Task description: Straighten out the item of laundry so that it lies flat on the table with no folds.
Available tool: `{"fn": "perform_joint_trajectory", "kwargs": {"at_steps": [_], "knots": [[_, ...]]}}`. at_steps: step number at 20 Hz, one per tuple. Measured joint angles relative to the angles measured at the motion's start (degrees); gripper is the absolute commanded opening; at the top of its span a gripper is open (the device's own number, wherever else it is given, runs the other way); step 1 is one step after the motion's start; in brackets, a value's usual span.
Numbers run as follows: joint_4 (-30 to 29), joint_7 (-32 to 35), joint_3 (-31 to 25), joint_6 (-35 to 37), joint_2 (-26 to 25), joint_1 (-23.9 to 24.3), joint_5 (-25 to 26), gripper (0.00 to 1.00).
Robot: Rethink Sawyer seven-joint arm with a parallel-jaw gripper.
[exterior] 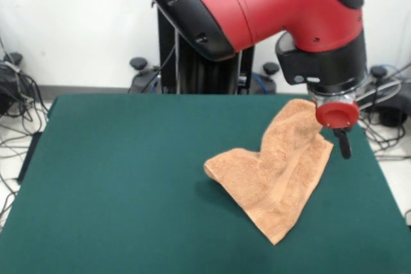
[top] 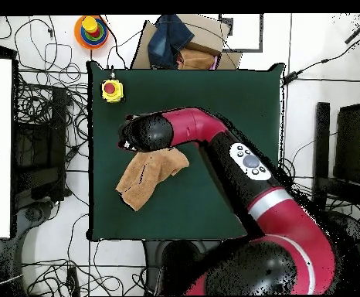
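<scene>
The item of laundry (exterior: 276, 171) is a light orange-tan towel, rumpled on the right half of the dark green table (exterior: 128, 178). Its left part is folded over into a raised lump, and a long fold runs down its middle. Its far right corner lies on the table behind my gripper (exterior: 343, 142), which hangs below a red disc at the towel's upper right edge. In the overhead view the towel (top: 148, 176) lies on the left of the table (top: 214, 100), and the arm's wrist (top: 144, 133) covers its top edge and hides the gripper.
A yellow box with a red button (top: 111, 90) stands on the table's corner above the wrist. Off the table lie a coloured ring toy (top: 91, 29) and a cardboard box with cloth (top: 183, 42). Cables (exterior: 16, 94) cover the floor around.
</scene>
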State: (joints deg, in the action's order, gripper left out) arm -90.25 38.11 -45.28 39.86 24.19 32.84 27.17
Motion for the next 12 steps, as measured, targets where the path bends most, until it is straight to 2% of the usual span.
{"fn": "perform_joint_trajectory", "kwargs": {"at_steps": [7, 12], "knots": [[0.53, 5.43, 4.99, -0.01, 0.04, -3.44, -3.18, 1.00], [0.51, 6.61, 7.30, -0.01, 0.12, -3.86, -3.57, 1.00]]}}
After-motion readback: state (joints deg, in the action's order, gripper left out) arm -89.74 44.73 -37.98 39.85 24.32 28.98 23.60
